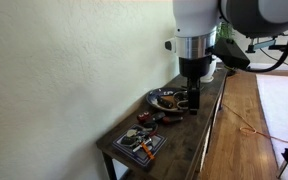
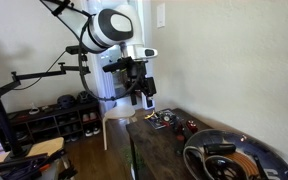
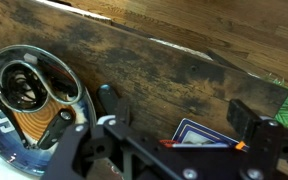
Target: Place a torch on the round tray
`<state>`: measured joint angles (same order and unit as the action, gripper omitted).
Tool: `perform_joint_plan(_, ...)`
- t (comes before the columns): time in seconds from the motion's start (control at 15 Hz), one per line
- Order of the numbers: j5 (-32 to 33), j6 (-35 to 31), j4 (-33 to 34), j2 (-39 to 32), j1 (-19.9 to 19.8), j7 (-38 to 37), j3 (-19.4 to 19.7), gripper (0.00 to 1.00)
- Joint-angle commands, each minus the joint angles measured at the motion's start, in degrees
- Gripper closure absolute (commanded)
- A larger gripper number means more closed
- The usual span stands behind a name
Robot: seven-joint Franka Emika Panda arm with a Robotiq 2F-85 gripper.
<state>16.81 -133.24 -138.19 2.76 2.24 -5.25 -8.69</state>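
Wrist view alone: round tray from overhead.

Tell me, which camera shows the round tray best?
The wrist view: it looks down into the round tray, rim and contents plain, though one side is cropped. In exterior views it is small and far, or near but cut off by the frame.

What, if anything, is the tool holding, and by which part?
Nothing. In the wrist view the tool is open, its jaws wide apart and empty.
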Motion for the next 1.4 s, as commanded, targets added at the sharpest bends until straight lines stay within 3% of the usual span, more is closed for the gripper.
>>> perform_joint_plan(0.0,2.6,-4.0,2.1,-3.6,0.2,5.3,2.3,0.0)
perform_joint_plan(0.53,-3.5,-12.4,5.3,-9.8,-0.4,24.5,3.9,0.0)
perform_joint_plan(0.6,-1.7,-10.9,4.1,-8.3,0.3,20.2,4.2,0.0)
perform_joint_plan(1.33,-3.5,-12.2,7.4,-12.6,-0.6,27.1,4.1,0.0)
